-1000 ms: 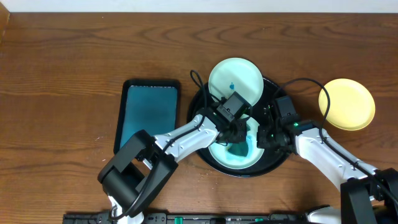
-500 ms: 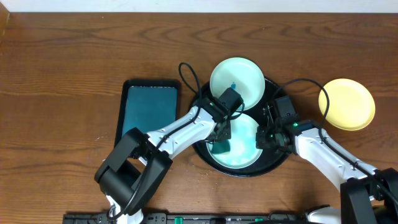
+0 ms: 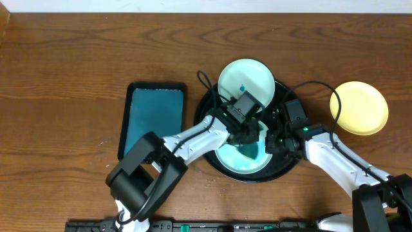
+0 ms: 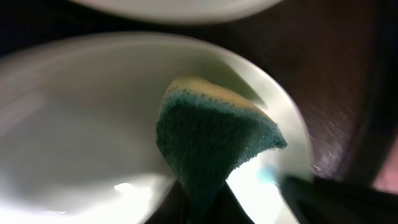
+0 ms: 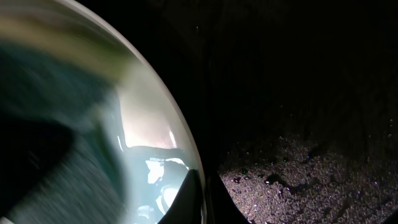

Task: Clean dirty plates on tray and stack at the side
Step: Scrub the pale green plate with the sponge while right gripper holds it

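— Well, what is found nearest on the counter (image 3: 64, 58)?

— The black tray (image 3: 257, 178) is set just ahead of the two arms. A near mint plate (image 3: 233, 165) is laid flat in its near half. In the left wrist view this plate is shown pale and glossy.

— And what is held by the arms?

— A sponge (image 4: 211, 137), dark green with a thin yellow layer on top, is clamped at its lower end by the left fingers (image 4: 168, 210). Its free end is pressed onto the inside of the near mint plate, toward the right side of the plate. The right fingers (image 5: 189, 199) are closed together on that plate's right rim, with the tray's wet, speckled floor seen just beside them.

— What is seen further out?

— A teal tray (image 3: 153, 119), rectangular with a dark rim, is placed on the counter to the left of the black tray, close to it but apart from it. A yellow plate (image 3: 359, 107) is laid alone on the counter to the right, well clear of the black tray.

— And farthest of all?

— A far mint plate (image 3: 254, 74) is set across the far rim of the black tray, partly beyond it. A blue smudge (image 3: 242, 88) is seen near its centre. Whether the two mint plates touch cannot be told.
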`<state>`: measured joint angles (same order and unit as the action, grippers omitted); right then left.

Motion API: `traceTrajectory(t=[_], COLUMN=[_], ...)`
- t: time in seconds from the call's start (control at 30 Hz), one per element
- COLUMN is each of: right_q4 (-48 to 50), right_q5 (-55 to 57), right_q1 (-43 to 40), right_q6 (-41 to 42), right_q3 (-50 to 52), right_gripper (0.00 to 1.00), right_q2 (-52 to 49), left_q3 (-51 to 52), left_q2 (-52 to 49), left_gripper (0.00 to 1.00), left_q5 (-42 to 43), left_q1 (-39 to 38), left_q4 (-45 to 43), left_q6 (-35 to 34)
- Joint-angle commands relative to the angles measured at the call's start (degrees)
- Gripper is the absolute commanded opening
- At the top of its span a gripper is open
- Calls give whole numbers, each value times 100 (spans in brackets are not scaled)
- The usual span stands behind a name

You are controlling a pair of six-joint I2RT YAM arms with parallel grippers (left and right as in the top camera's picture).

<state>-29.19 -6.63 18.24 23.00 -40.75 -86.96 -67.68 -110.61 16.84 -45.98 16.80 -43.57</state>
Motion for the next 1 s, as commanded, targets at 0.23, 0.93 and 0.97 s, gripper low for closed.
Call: traceTrajectory(t=[0.23, 0.93, 0.97], right_q4=[-48, -122, -120], right_q5=[186, 190, 190], right_q1=[20, 20, 20], right_q6=[35, 33, 35], right_q3=[0, 0, 0], right_gripper=[1, 1, 1], right_q2=[-81, -81, -81], left_q3=[103, -166, -109], left_q2=[-138, -127, -131], left_gripper=[8, 8, 8], left_q5=[-490, -1108, -664], left_q1=[-72, 361, 334], left_q4=[935, 1423, 1119], left_q6=[85, 81, 76])
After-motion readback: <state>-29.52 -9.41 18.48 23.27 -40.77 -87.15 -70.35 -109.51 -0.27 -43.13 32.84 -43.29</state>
